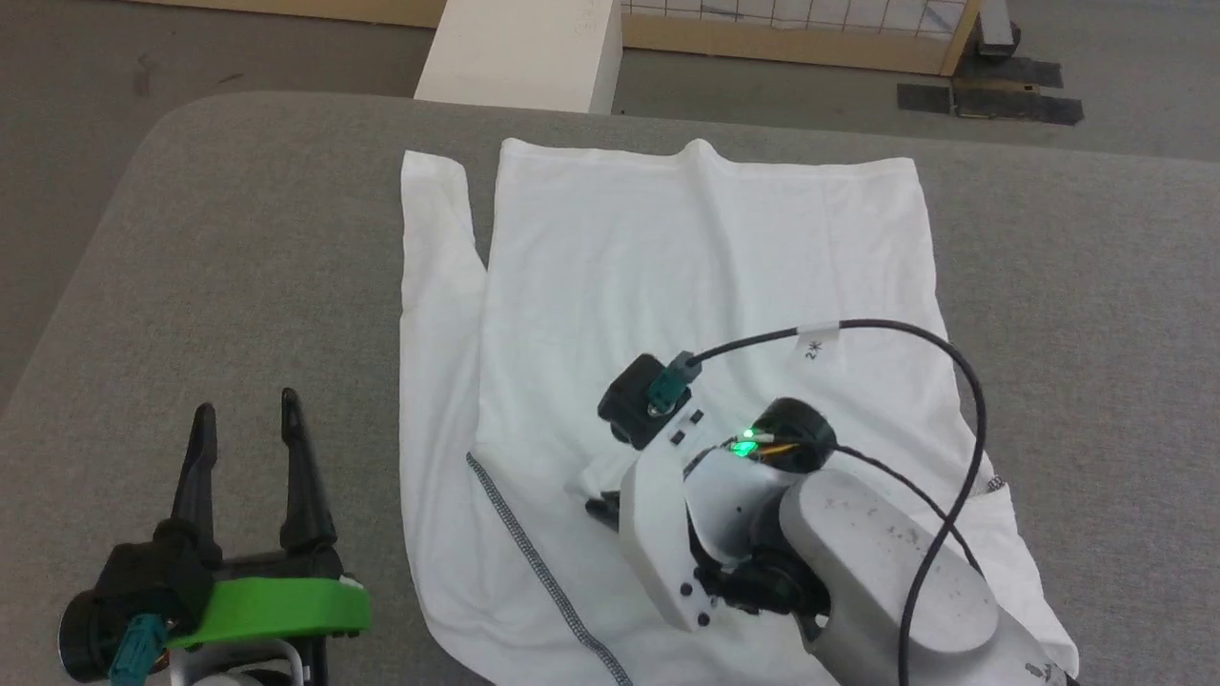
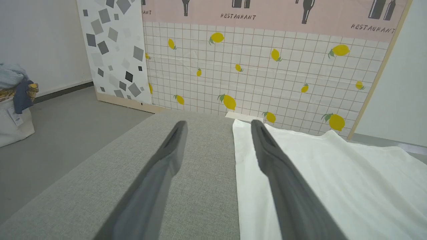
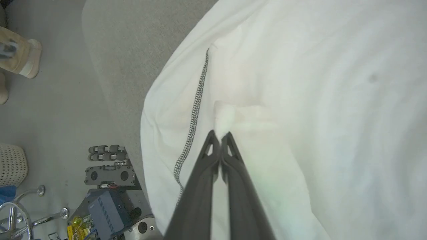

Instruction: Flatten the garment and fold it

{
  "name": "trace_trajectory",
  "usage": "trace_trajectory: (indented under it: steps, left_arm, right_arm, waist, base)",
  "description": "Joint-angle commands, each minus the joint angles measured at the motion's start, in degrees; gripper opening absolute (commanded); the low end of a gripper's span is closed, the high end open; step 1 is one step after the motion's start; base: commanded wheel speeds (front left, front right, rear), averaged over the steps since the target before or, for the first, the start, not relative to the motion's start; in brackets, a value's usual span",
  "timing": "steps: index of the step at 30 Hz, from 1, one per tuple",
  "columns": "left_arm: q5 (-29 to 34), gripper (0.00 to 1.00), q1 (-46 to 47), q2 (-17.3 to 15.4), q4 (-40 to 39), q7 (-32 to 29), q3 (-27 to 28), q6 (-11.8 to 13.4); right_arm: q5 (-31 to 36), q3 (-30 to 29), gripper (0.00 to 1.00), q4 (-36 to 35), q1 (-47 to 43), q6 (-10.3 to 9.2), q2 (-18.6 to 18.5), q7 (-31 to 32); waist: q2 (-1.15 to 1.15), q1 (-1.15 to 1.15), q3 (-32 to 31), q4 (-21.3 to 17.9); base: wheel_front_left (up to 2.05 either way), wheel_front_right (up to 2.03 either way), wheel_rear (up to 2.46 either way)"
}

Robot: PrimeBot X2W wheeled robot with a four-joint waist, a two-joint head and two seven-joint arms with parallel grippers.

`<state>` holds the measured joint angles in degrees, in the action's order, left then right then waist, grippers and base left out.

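Note:
The white garment (image 1: pixel 686 286) lies spread, mostly flat, on the grey padded table (image 1: pixel 238 238), with one sleeve (image 1: pixel 434 248) lying along its left side. A dark zigzag seam (image 1: pixel 534 553) runs across its near part. My right gripper (image 1: pixel 596 503) points down onto the near middle of the cloth. In the right wrist view the right gripper (image 3: pixel 220 136) is shut, pinching a small raised fold of the garment (image 3: pixel 317 83) just right of the seam (image 3: pixel 196 103). My left gripper (image 1: pixel 246 408) stands open over bare table, left of the garment. In the left wrist view the left gripper (image 2: pixel 218 124) holds nothing, and the garment's edge (image 2: pixel 333 173) lies under its right finger.
A rigid white box (image 1: pixel 519 52) stands beyond the table's far edge. A lemon-patterned screen (image 2: pixel 267 66) is behind it. Grey floor surrounds the table, with a cloth-filled bag (image 2: pixel 13 110) at left. The robot's base (image 3: pixel 110 200) is below the near edge.

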<state>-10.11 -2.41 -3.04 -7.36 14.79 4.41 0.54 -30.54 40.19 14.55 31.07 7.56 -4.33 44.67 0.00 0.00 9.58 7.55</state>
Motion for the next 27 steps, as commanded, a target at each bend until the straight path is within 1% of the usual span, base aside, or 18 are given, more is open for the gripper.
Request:
trace_trajectory:
  steps: [1,4,7,10,13,16,19,22,24,26,27]
  left_arm:
    - [-0.7,1.00,0.7,0.1,0.3,0.2,-0.2,0.3]
    - [-0.7,1.00,0.3,0.2,0.4,0.2,0.1,0.5]
    - [-0.5,1.00,0.3,0.2,0.8,0.2,0.5,0.5]
    - [-0.3,1.00,0.4,0.2,1.0,0.2,1.0,0.3]
    - [0.1,1.00,0.8,0.1,1.2,0.2,1.1,-0.1]
    - [0.5,1.00,1.3,0.0,1.6,0.2,1.2,-0.5]
    - [0.7,1.00,1.7,0.0,2.1,0.2,1.3,-0.7]
    - [0.9,1.00,2.0,0.0,2.7,0.2,1.2,-1.2]
    - [1.0,1.00,2.3,0.0,2.8,0.2,1.0,-1.6]
    - [1.0,1.00,2.4,0.0,3.2,0.2,0.8,-1.7]
    - [1.0,1.00,2.5,0.0,3.4,0.2,0.7,-1.8]
  right_arm:
    - [-1.0,0.8,1.00,0.8,1.2,-0.08,0.2,-0.1]
    - [-3.5,1.0,1.00,0.8,2.9,-0.08,-0.4,-1.9]
    - [-5.3,-2.0,1.00,-1.1,4.4,-0.08,-1.5,-5.7]
    - [-6.3,-7.9,1.00,-4.0,4.7,-0.08,-2.7,-10.9]
    - [-4.8,-15.2,1.00,-6.9,3.7,-0.08,-4.5,-16.9]
    - [-1.7,-23.9,1.00,-9.8,0.6,-0.08,-5.9,-23.7]
    - [2.0,-31.8,1.00,-11.9,-3.6,-0.08,-6.0,-29.9]
    - [7.7,-40.0,1.00,-13.6,-8.7,-0.08,-5.2,-36.2]
    - [10.6,-44.0,1.00,-14.9,-12.0,-0.08,-3.8,-40.4]
    - [14.6,-46.2,1.00,-16.1,-15.6,-0.08,-3.5,-44.1]
    - [15.8,-47.9,1.00,-16.5,-17.5,-0.08,-2.6,-46.1]
  waist:
    - [0.00,0.00,0.6,0.5]
    - [0.00,0.00,0.7,-0.2]
    - [0.00,0.00,0.3,-1.2]
    - [0.00,0.00,-0.3,-2.6]
    - [0.00,0.00,-1.0,-3.5]
    - [0.00,0.00,-1.6,-4.3]
    - [0.00,0.00,-2.0,-5.1]
    - [0.00,0.00,-2.1,-5.7]
    - [0.00,0.00,-2.2,-5.8]
    - [0.00,0.00,-2.2,-5.9]
    - [0.00,0.00,-2.2,-5.8]
  base:
    - [0.00,0.00,0.00]
    - [0.00,0.00,0.00]
    - [0.00,0.00,0.00]
    - [0.00,0.00,0.00]
    - [0.00,0.00,0.00]
    - [0.00,0.00,0.00]
    - [0.00,0.00,0.00]
    - [0.00,0.00,0.00]
    - [0.00,0.00,0.00]
    - [0.00,0.00,0.00]
    - [0.00,0.00,0.00]
